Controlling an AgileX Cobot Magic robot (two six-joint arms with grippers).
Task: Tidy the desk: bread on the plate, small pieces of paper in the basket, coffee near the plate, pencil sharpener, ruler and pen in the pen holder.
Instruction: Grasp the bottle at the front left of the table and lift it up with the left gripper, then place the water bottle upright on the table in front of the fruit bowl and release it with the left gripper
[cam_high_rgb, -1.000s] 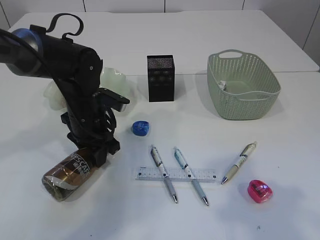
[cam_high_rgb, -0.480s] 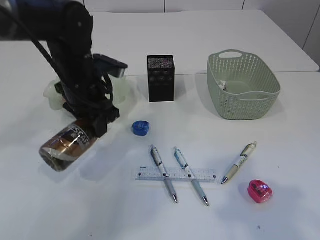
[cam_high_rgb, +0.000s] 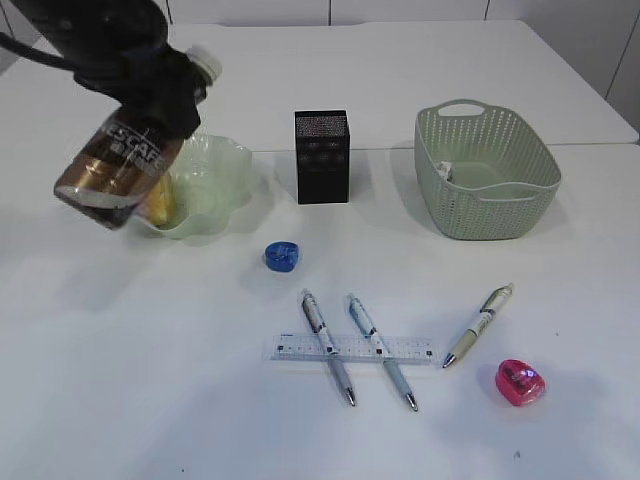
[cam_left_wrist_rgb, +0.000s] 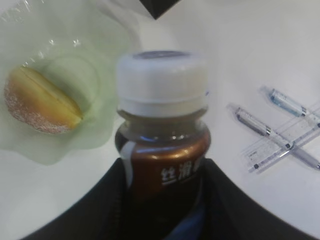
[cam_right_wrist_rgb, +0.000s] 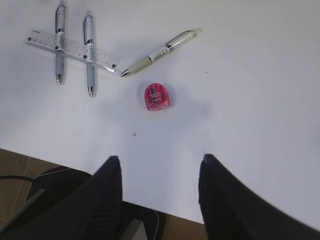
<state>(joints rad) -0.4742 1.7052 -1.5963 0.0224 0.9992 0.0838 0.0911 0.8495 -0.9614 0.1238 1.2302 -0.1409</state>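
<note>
One coffee bottle (cam_high_rgb: 118, 165) hangs tilted in the air over the plate's left edge, white cap up and to the right, pinched around its brown body by the left claw (cam_left_wrist_rgb: 162, 200) (the wrist view shows the dark fingers (cam_left_wrist_rgb: 107, 200) pressing both sides of the label). Below it the pale green plate (cam_high_rgb: 215, 175) sits on the white surface (cam_high_rgb: 150, 380) with a bun (cam_high_rgb: 160, 197) on it.

Right of the plate stands the black pen holder (cam_high_rgb: 321, 156), and further right the green basket (cam_high_rgb: 487, 172), a scrap of paper (cam_high_rgb: 446, 172) inside against its left wall. A blue sharpener (cam_high_rgb: 281, 256) lies in front of the holder.

Nearer the front, two pens (cam_high_rgb: 328, 347) (cam_high_rgb: 381, 351) lie slanted across a clear ruler (cam_high_rgb: 351, 349). A third pen (cam_high_rgb: 479, 324) rests to their right, apart from them, with a pink sharpener (cam_high_rgb: 520, 382) near its tip.

The right claw (cam_right_wrist_rgb: 160, 172) is spread and holds nothing, hovering above the surface's front edge, the pink sharpener ahead of it.
</note>
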